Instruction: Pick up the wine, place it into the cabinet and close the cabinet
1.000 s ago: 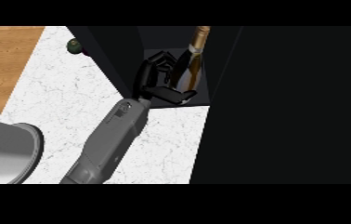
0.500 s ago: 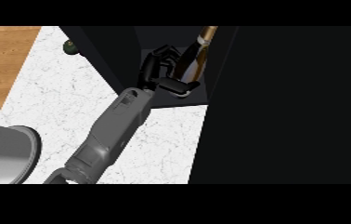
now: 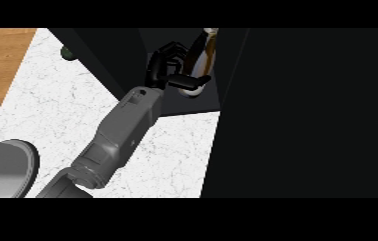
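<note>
We see the black left hand (image 3: pixel 168 70), fingers curled round the tall brown-and-cream wine bottle (image 3: pixel 201 60), inside the dark open-fronted cabinet (image 3: pixel 184 102); releasing it tilted could topple it.

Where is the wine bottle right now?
The wine bottle is near the head view's top center, inside the dark cabinet, with the robot hand curled round it.

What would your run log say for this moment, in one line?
stage: holding | left hand: curled round wine bottle | bottle: inside open cabinet | right hand: unseen
</note>
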Robot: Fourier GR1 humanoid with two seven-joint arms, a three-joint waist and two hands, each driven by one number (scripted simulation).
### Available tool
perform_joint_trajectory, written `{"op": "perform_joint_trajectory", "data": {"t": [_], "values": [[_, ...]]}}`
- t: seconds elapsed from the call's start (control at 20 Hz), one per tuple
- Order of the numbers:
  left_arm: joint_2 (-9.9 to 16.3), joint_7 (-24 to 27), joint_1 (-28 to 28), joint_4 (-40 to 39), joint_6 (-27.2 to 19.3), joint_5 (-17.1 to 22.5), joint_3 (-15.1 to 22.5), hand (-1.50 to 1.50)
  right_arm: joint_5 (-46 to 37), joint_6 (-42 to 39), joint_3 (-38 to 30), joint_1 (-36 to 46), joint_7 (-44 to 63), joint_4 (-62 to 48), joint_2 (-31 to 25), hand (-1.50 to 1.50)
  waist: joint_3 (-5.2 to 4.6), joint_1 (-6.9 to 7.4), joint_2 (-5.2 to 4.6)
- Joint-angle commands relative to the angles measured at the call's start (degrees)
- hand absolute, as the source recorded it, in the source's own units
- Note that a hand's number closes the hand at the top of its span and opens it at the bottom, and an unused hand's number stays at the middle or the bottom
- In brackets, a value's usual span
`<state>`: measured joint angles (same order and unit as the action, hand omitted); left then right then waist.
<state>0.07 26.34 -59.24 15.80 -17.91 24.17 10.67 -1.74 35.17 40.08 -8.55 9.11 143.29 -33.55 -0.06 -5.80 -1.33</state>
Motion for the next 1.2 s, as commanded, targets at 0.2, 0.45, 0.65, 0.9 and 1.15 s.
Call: {"op": "perform_joint_trajectory", "data": {"t": [0.2,0.45,0.65,0.9,1.15], "values": [[1.05,3.99,-1.69,-5.73,-0.12,0.51,-2.39,1.5,3.06,-1.11,0.82,-3.39,1.27,8.2,-1.03,-1.5,-0.03,-0.43,-0.43],[2.1,3.82,-4.76,-8.27,-3.25,-0.23,-2.75,1.5,3.47,-1.72,1.75,-4.54,-2.88,6.32,-0.53,-1.5,0.07,-1.09,-0.6],[1.91,5.65,-6.01,-9.51,-6.11,-1.55,-2.08,-1.5,4.07,-2.25,1.89,-4.72,-3.3,6.23,-0.64,-1.5,0.03,-1.48,-0.9],[4.78,5.25,-7.14,-11.53,-7.65,-2.54,-1.74,-1.5,3.03,-3.16,1.86,-7.36,-5.0,6.64,-3.05,-1.5,0.04,-2.22,-0.79],[4.66,4.18,-8.65,-12.96,-9.73,-3.04,-1.66,-1.5,2.83,-3.8,4.01,-6.93,-6.43,6.87,-2.13,-1.5,-0.03,-2.11,-0.77]]}}
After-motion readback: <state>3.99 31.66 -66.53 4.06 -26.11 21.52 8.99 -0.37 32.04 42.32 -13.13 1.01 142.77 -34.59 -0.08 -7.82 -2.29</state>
